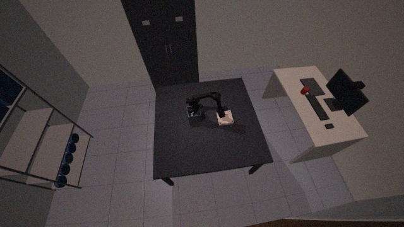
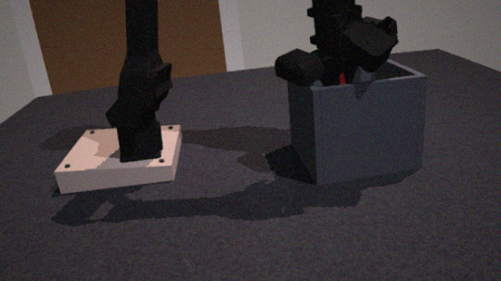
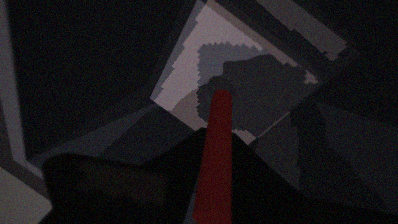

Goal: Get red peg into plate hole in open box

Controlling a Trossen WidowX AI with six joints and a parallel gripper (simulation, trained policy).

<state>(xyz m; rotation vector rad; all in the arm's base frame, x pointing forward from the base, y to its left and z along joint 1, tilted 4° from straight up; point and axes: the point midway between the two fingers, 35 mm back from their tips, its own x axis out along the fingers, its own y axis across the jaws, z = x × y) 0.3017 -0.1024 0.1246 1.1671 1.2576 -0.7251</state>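
The red peg (image 2: 341, 78) (image 3: 219, 170) is between the fingers of my gripper (image 2: 339, 73) (image 3: 216, 136), which is shut on it. The gripper is low over the open grey box (image 1: 194, 122) (image 2: 370, 134) (image 3: 15, 110), with its fingertips down inside the opening. In the wrist view the light plate (image 3: 184, 80) lies at the box bottom, largely in shadow. The peg's free end appears over the lower edge of a dark round patch that looks like the hole (image 3: 216, 85). Whether the tip touches or has entered it cannot be told.
The arm's pale base block (image 1: 229, 121) (image 2: 113, 180) stands on the dark table (image 1: 202, 151) (image 2: 252, 259) beside the box. The box walls stand close around the gripper. A white desk (image 1: 341, 133) with a monitor (image 1: 347, 91) is beyond the table.
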